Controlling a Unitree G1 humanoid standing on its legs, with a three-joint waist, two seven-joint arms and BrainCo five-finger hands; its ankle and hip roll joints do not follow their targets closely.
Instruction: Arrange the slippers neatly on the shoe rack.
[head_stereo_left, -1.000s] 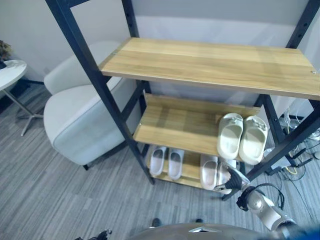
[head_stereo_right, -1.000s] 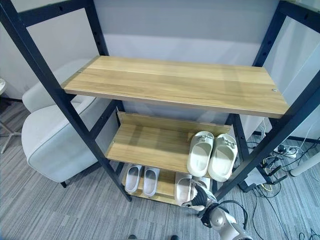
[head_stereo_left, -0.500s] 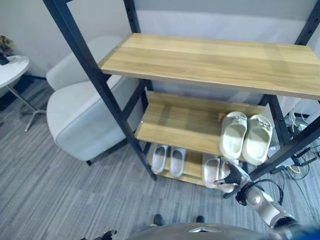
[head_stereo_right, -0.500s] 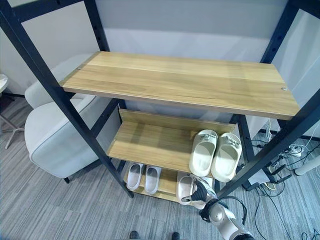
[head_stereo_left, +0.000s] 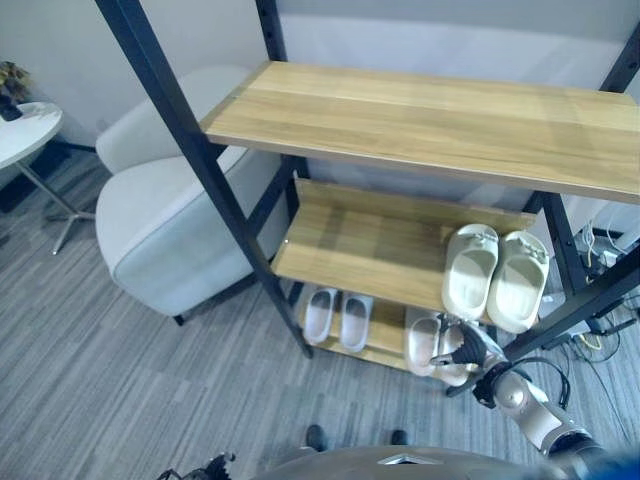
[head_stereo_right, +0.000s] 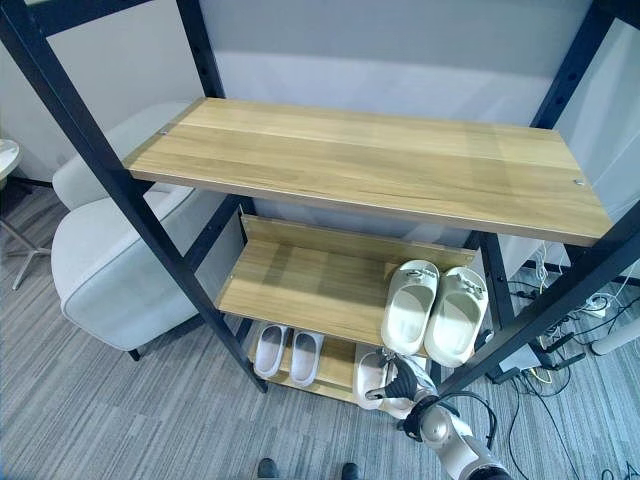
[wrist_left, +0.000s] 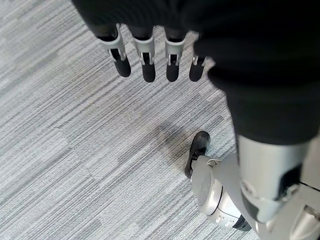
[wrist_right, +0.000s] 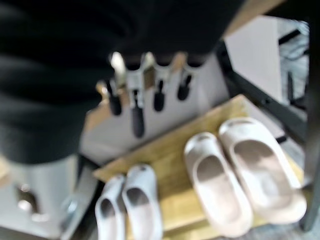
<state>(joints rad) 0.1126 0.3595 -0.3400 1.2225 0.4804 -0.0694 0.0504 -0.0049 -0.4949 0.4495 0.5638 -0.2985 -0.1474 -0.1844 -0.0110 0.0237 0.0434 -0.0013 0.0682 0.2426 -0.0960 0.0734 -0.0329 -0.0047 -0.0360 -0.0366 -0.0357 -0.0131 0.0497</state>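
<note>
Left eye view: a shoe rack (head_stereo_left: 420, 115) holds cream slippers (head_stereo_left: 493, 275) on its middle shelf.

Left wrist view: left hand (wrist_left: 150, 45), fingers straight, above carpet (wrist_left: 75, 150).

Right wrist view: right hand (wrist_right: 145, 80), fingers loosely extended, above bottom-shelf beige slippers (wrist_right: 240, 175) and white slippers (wrist_right: 130, 205). No legible writing.

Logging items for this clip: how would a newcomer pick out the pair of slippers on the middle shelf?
On the shoe rack, take the middle shelf and follow it to its right end. The cream pair stands there side by side, chunkier than both paler pairs on the bottom shelf.

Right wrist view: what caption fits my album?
Open right hand hovering above two slipper pairs on the bottom shelf.
</note>
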